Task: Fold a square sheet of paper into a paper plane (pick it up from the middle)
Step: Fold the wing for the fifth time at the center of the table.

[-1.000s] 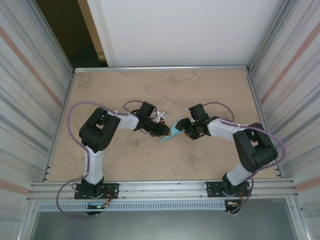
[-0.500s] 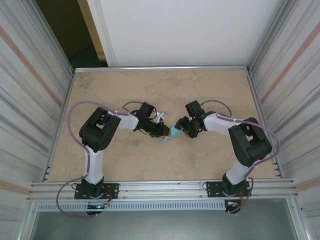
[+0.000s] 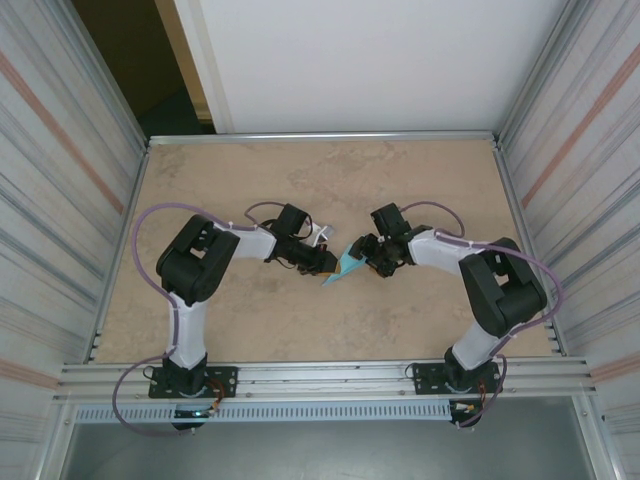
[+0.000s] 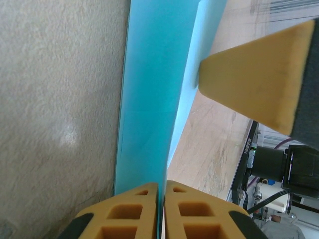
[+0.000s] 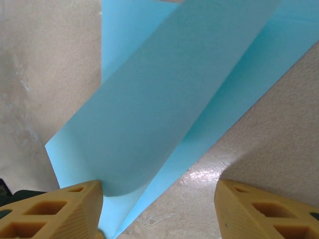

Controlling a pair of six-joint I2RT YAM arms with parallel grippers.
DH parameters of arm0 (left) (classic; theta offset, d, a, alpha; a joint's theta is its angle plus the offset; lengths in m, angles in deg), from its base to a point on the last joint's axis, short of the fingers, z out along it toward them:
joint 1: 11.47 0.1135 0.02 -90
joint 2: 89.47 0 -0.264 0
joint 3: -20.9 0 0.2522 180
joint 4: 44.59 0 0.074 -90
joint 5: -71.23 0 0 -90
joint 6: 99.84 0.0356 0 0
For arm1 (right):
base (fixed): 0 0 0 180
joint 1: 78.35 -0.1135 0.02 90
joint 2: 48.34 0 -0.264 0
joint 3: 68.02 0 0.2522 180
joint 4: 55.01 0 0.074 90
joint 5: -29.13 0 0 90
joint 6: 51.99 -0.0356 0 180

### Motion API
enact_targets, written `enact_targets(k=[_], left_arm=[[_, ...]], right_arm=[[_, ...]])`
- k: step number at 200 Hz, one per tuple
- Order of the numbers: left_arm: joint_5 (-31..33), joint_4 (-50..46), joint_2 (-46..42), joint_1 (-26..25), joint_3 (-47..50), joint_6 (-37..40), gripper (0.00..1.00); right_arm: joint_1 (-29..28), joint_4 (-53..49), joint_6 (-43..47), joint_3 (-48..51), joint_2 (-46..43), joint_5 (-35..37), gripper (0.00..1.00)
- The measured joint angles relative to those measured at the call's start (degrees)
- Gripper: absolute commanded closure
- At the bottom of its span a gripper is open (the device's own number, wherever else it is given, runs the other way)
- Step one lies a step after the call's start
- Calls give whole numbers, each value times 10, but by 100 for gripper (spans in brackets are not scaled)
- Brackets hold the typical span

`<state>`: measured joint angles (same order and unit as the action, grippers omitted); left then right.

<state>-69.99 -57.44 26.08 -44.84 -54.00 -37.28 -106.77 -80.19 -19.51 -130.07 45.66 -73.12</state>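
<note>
Seen from the top, the paper plane (image 3: 343,266) lies near the middle of the table (image 3: 300,170), its pointed end toward 7 o'clock. The left gripper (image 3: 328,262) reaches it from 9 o'clock and the right gripper (image 3: 366,256) from 3 o'clock, so the blue paper sits between the two. In the left wrist view, the left gripper's two orange fingers (image 4: 122,211) at 6 o'clock are pressed together with a thin edge of the paper plane clamped between them. The blue sheet runs up toward 12 o'clock, standing on edge above the tabletop, and one finger (image 4: 259,74) of the right gripper hangs at 2 o'clock, just beside the paper. In the right wrist view, the right gripper's fingers (image 5: 55,209) stand wide apart at 7 and 5 o'clock. The folded paper spreads from the 7 o'clock finger up toward 1 o'clock, with nothing gripped.
</note>
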Motion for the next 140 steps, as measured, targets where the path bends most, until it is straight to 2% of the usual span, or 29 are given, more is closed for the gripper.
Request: enact_targets(k=[34, 79, 140], left_arm=[[0, -14, 1, 0, -7, 4, 89], [0, -31, 9, 0, -24, 6, 89], [0, -45, 19, 0, -28, 6, 88]], right_arm=[[-1, 16, 26, 35, -33, -3, 28], [-9, 19, 56, 36, -35, -7, 24], [-13, -27, 57, -4, -7, 1, 27]])
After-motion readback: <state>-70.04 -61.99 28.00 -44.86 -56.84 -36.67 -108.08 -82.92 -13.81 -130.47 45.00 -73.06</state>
